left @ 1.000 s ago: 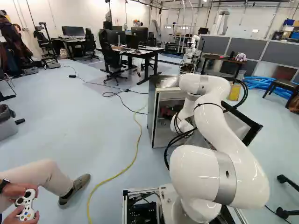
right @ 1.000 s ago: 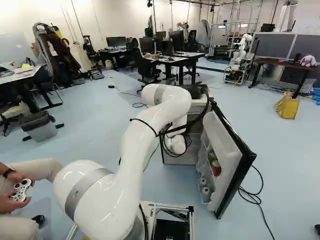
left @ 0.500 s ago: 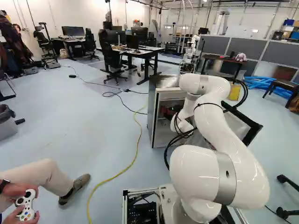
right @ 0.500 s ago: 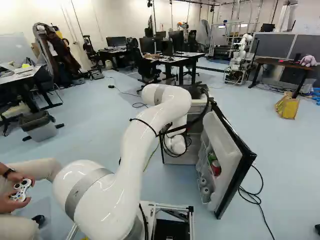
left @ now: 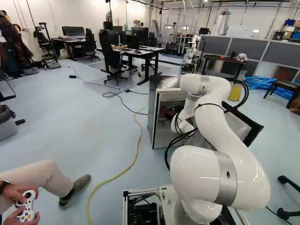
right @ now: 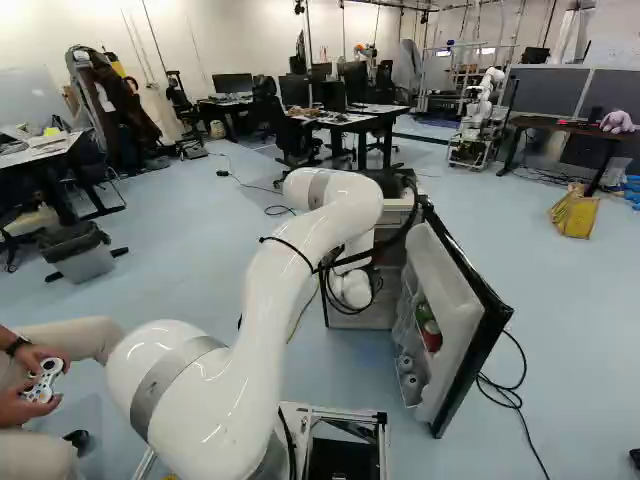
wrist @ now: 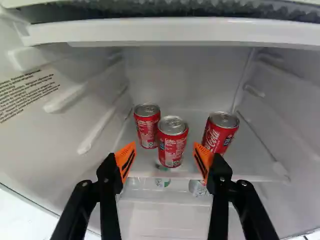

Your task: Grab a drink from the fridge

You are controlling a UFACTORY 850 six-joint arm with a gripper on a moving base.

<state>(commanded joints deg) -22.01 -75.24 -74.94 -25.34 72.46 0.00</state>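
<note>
Flanking the middle can (wrist: 173,142) are two cans (wrist: 147,127).

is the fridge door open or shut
Open: the fridge door stands swung out, its inner shelves showing in the right base view.

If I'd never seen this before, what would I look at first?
Probably the big white arm, bending forward to the fridge, whose door is wide open. Then the three red cans on the shelf inside, with the open gripper and its bright orange pads facing them.
</note>
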